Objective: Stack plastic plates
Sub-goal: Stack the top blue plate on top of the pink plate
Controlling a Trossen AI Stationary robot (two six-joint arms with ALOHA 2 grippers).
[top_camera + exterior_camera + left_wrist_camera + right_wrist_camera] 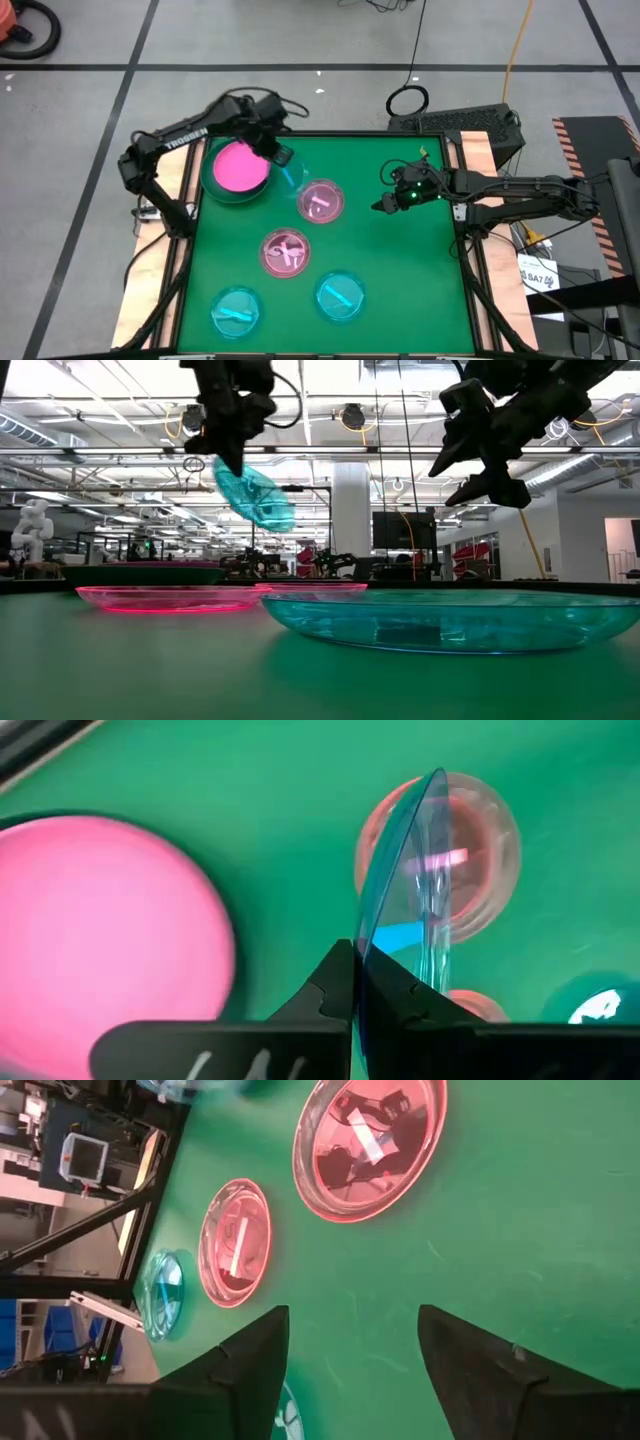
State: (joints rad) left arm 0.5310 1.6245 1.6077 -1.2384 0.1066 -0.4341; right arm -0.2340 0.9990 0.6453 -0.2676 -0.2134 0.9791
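Note:
My left gripper (272,152) hangs over the table's far left, shut on a translucent cyan plate (287,176), (256,496). Just left of it an opaque magenta plate (238,167) lies on a darker plate whose rim (232,197) shows around it. Two translucent pink plates (320,201), (287,252) lie flat mid-table. Two more cyan plates (237,308), (340,297) lie flat near the front edge. My right gripper (384,204) hovers open right of the far pink plate, with nothing between its fingers (258,1355). My left gripper pinches the cyan plate by its rim (362,946) between its two shut fingers (335,982). The fingers come from above, pointing steeply down. The plate hangs tilted below them (262,502), seen nearly edge-on in the left wrist view, clear of the table and of the other plates.
The green mat (420,290) is bare on its right half, below and in front of my right gripper. Wooden side boards (478,160) and a dark frame border the table. Cables and a black box lie on the floor beyond the far edge.

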